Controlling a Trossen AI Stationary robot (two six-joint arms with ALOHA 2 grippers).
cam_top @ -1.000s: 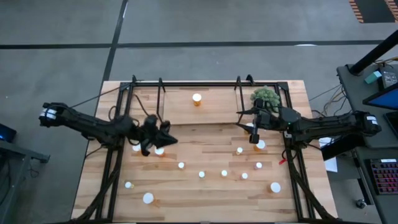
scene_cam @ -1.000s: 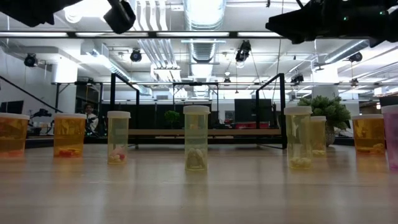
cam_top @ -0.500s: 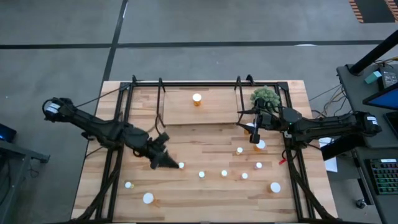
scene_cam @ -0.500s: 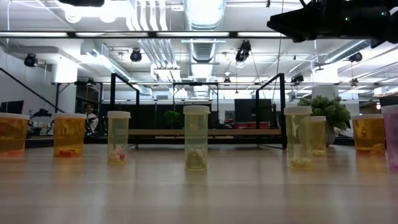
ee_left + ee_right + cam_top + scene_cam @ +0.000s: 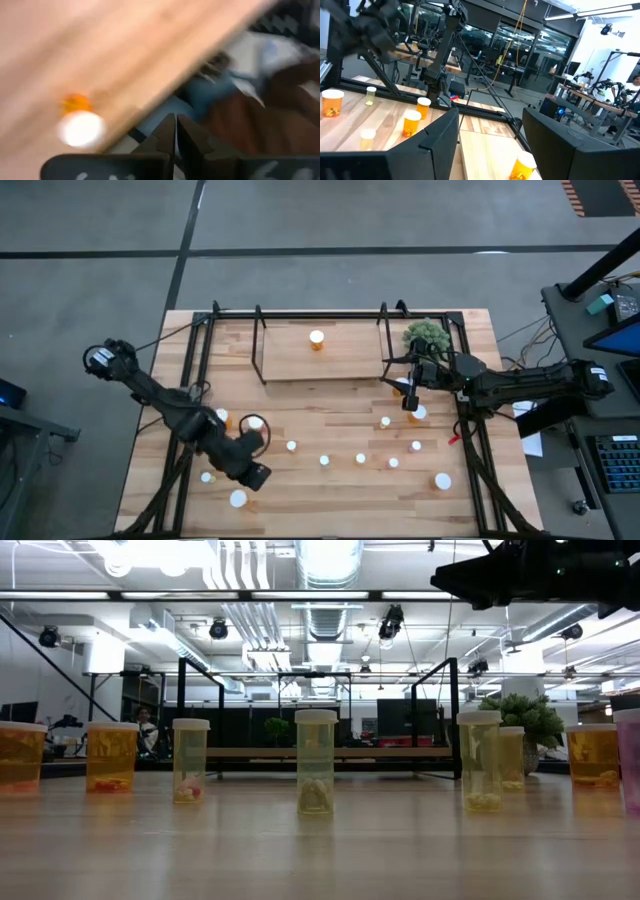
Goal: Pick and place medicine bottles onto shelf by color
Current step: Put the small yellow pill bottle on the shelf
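Observation:
Several white-capped medicine bottles stand scattered on the wooden tabletop, among them a yellow-bodied one (image 5: pixel 255 423) and one near the front left (image 5: pixel 238 499). One orange bottle (image 5: pixel 317 339) stands on the light-wood shelf (image 5: pixel 300 360) at the far middle. My left gripper (image 5: pixel 254 474) is shut and empty above the front left of the table. Its wrist view (image 5: pixel 175 131) shows a blurred orange bottle (image 5: pixel 80 125) off to one side. My right gripper (image 5: pixel 408 398) is open and empty beside the shelf's right end, and its spread fingers show in its wrist view (image 5: pixel 490 145).
A green spiky plant (image 5: pixel 428 334) stands at the far right by the shelf. Black metal frame bars (image 5: pixel 190 430) run along both table sides. In the low view the bottles stand in a row (image 5: pixel 315 775), with my right arm (image 5: pixel 530 570) overhead.
My left arm has swung from the table's left middle toward the near edge, turning as it went, and its gripper now hovers over the front left. It has left the low view. No bottle has moved.

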